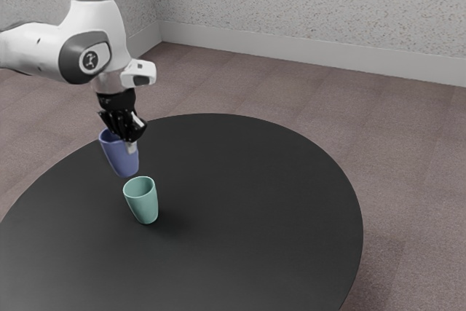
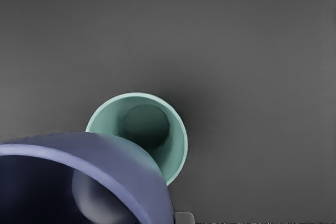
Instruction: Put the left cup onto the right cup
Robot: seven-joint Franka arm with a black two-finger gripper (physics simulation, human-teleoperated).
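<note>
Gripper [image 1: 125,135] of ours is pinched tight on the rim of the blue cup [image 1: 116,156], so we've got it up off the table, tilted, hanging right under the fingers. The green cup [image 1: 140,199] stands upright on the round black table [image 1: 277,202], just below the blue cup and slightly toward the exterior view's right. Can't tell if the two touch. From the wrist, the blue cup covers part of the green cup's mouth.
</note>
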